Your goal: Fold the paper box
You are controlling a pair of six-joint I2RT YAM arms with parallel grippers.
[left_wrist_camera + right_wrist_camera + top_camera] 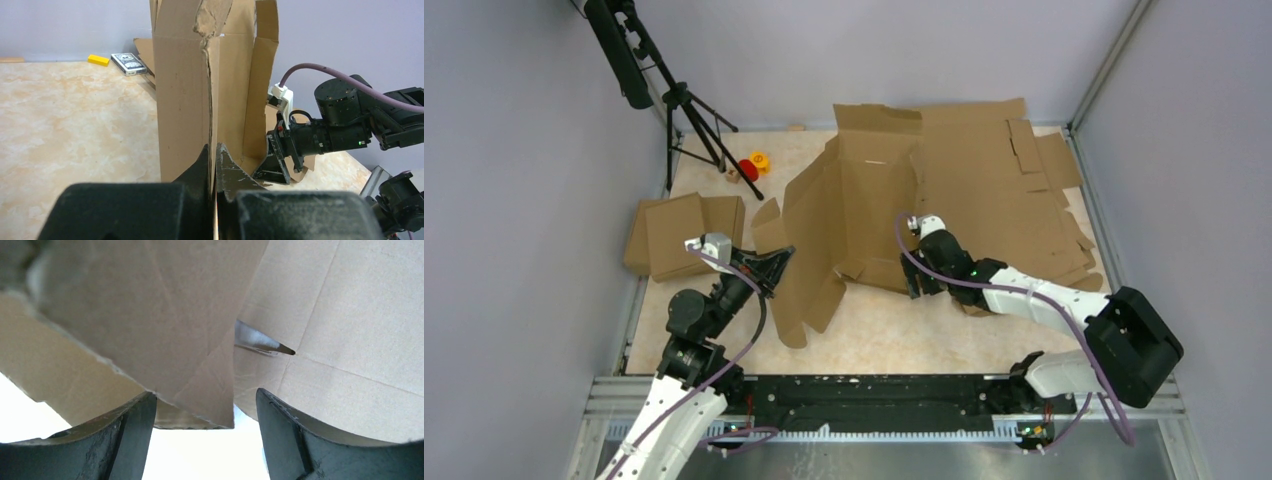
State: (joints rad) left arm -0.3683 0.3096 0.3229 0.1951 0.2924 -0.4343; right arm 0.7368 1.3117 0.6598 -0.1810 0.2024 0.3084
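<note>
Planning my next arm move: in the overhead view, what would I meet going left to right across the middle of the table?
smaller cardboard pieces → left gripper, pinching a box flap → paper box → right gripper, open at the box's right side → pile of cardboard sheets

Right gripper was spread wide at the paper box's right side, one dark finger on either side of a flap's lower corner, not pinching it. Just above that corner, a narrow slot cut into a creased panel. Cardboard filled everything above the fingers.
</note>
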